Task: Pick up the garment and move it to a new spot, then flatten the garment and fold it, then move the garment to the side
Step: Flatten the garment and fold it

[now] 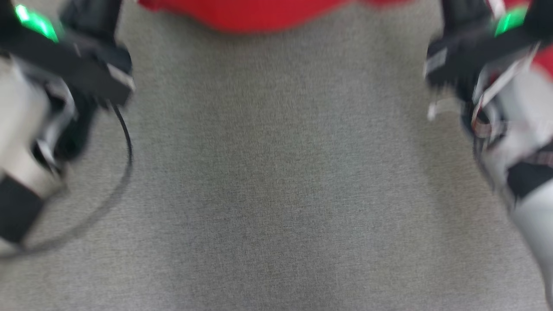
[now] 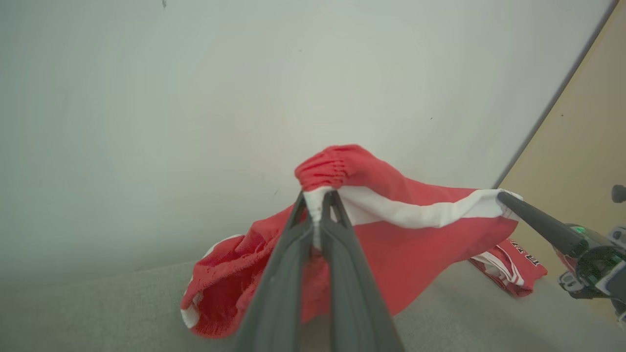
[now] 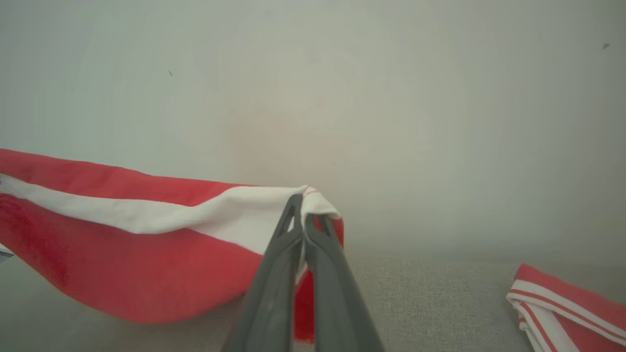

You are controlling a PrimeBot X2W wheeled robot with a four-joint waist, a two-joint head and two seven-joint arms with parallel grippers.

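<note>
The garment is red cloth with a white band, hanging stretched between my two grippers above the grey fabric surface. My left gripper is shut on one end of the white band, beside a gathered elastic part. At the far right of the left wrist view, my right gripper pinches the band's other end. In the right wrist view my right gripper is shut on the white corner, and the garment sags away to the left. The blurred head view has the garment's lower edge at the top.
A folded red-and-white garment lies on the grey surface to the right; it also appears as the folded piece in the left wrist view. A pale wall stands behind. A tan panel borders the wall on the right.
</note>
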